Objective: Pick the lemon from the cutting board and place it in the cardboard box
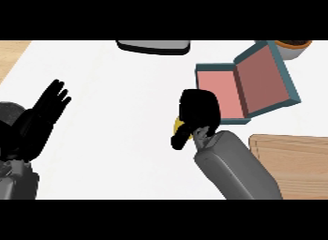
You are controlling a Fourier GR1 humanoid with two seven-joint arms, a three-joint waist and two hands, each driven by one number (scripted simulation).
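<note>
Lemon [179, 124]: held in right hand [197, 112], fingers curled round it, only a yellow sliver showing at the hand's left. It sits above the white counter [125, 93], just left of the box [246, 86], off the board [291, 159].

Handling, judged: light, rigid, rounded, skin somewhat slick; may roll once released. Best held across its middle, as the hand appears to wrap it now.

Counter: flat, white, broad.
Board: wooden, near right.
Box: far right, lid open and tilted back, pink interior, teal walls. Opening looks roomy enough for the lemon.
Grey dish-like object [153, 46] at far edge.
Pot [293, 47] at far right corner.

Left hand [46, 112]: open, resting at left.
</note>
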